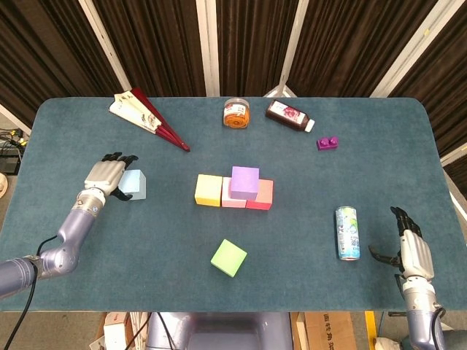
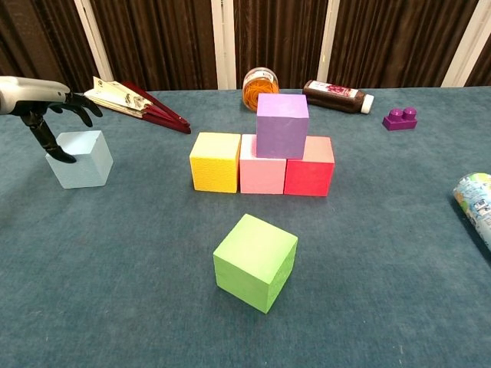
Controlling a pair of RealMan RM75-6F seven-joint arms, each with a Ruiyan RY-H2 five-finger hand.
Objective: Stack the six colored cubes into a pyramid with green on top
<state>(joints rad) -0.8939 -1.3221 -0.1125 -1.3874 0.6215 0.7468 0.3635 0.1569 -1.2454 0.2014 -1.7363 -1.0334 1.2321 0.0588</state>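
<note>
A yellow cube [image 1: 208,189], a pink cube [image 2: 262,173] and a red cube [image 1: 261,195] stand in a row mid-table, with a purple cube [image 1: 244,181] on top over the pink and red ones. A green cube [image 1: 228,257] lies alone in front of the row. A light blue cube [image 1: 133,184] sits at the left. My left hand [image 1: 106,175] hovers over its left edge, fingers spread, thumb down against its near face [image 2: 54,130]; it holds nothing. My right hand [image 1: 410,251] hovers open near the table's front right edge.
A drink can [image 1: 347,232] lies just left of my right hand. A folded fan [image 1: 146,117], an orange jar [image 1: 236,113], a dark bottle [image 1: 289,116] and a small purple brick [image 1: 327,143] lie along the back of the table.
</note>
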